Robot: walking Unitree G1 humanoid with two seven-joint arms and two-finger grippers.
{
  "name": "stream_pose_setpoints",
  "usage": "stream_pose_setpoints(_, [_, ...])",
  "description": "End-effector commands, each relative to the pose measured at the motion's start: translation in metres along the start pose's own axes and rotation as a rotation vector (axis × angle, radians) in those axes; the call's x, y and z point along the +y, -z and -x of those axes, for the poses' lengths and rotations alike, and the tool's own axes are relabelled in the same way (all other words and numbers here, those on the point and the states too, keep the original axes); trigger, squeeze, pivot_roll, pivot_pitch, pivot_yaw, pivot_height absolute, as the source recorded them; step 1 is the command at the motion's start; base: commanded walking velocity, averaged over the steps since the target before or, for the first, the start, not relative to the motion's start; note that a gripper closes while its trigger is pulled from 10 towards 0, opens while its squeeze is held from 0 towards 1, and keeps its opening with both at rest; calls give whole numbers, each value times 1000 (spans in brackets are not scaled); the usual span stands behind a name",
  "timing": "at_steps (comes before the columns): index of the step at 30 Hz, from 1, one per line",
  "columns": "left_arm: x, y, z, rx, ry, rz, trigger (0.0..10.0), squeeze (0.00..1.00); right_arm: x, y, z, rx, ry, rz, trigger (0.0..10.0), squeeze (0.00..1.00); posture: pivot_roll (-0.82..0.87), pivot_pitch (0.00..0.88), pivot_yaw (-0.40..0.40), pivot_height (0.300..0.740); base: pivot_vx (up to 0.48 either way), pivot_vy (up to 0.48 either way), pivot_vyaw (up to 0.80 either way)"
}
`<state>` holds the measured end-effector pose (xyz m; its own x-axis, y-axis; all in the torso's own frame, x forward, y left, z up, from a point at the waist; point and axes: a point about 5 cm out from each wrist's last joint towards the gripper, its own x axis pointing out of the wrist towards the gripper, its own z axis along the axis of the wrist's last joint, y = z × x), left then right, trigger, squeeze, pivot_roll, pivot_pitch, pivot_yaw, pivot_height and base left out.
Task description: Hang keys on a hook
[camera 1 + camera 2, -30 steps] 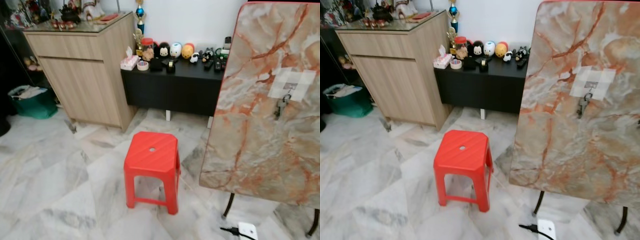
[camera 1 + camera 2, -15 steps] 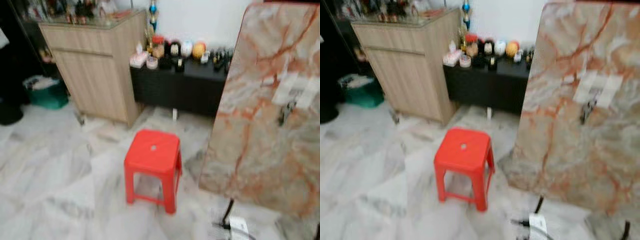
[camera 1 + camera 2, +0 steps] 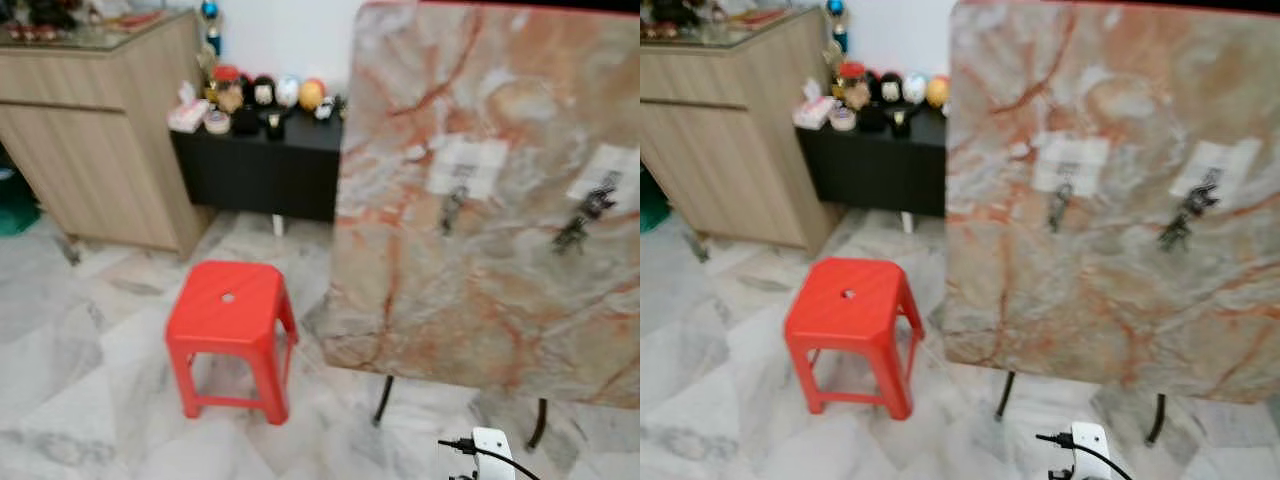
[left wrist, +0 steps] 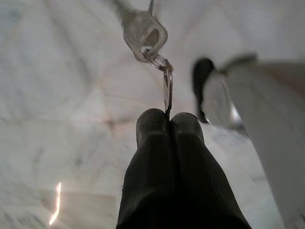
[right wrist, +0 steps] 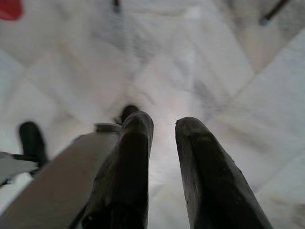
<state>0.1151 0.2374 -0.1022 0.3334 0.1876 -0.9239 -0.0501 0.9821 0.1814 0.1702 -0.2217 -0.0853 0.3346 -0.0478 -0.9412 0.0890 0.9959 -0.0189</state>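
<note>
Silver keys (image 4: 145, 36) dangle from a ring pinched between the closed black fingertips of the left gripper (image 4: 169, 123), hanging at twelve o'clock from the tips over pale marble floor (image 4: 57, 95). The right gripper (image 5: 162, 131) points down at the same floor with its two fingers parted and nothing between them.

Ahead, a marble-patterned board (image 3: 500, 200) stands upright on thin dark legs. Two white patches on its face carry hooks: a bunch of keys (image 3: 452, 205) hangs from the patch near the board's centre, and a second bunch (image 3: 582, 220) hangs from the patch at three o'clock of it.

At eight o'clock from the board a red plastic stool (image 3: 232, 330) stands on the floor. Beyond it, at eleven o'clock, a low black cabinet (image 3: 255, 165) holds a row of small figurines, with a wooden cabinet (image 3: 95, 150) just beside it. A white plug with a black cable (image 3: 490, 448) lies at six o'clock below the board.
</note>
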Motion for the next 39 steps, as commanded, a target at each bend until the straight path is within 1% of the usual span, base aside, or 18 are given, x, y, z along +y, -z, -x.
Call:
stream_pose_setpoints(1, [7, 10, 1, 27, -14, 2, 10000, 0, 7, 0, 0, 27, -38, 40, 10000, 0, -43, 0, -10, 740, 0, -311, 0])
stream_pose_setpoints(3, [9, 10, 1, 30, -16, 1, 10000, 0, 7, 0, -1, 27, -33, 41, 10000, 0, -40, 0, -3, 740, 0, -313, 0])
stream_pose_setpoints(4, [10, 11, 1, 34, -17, -1, 10000, 0, 8, 2, -1, 28, -32, 24, 10000, 0, -38, 0, 2, 740, 0, -315, 0])
stream_pose_setpoints(7, [12, 13, 2, 40, -16, -4, 10000, 0, 11, 4, -1, 28, -51, 17, 10000, 0, -38, 0, 7, 740, 0, -315, 0])
stream_pose_setpoints(12, [14, 14, 2, 43, -13, -15, 10000, 0, 11, 4, -1, 20, -59, 59, 10000, 0, -39, 0, 3, 740, 0, -315, 0])
stream_pose_setpoints(15, [14, 16, 2, 44, -11, -16, 10000, 0, 10, 5, -1, 18, -57, 46, 10000, 0, -33, 0, -2, 740, 0, -311, 0])
stream_pose_setpoints(24, [16, 20, 3, 55, -9, -27, 10000, 0, 9, 7, -1, 34, -57, 88, 10000, 0, -31, 0, -11, 740, 0, -318, 0])
stream_pose_setpoints(39, [17, 21, 3, 55, -7, -46, 10000, 0, 10, 7, -2, 22, -43, 70, 10000, 0, -43, 0, 7, 740, 0, -324, 0])
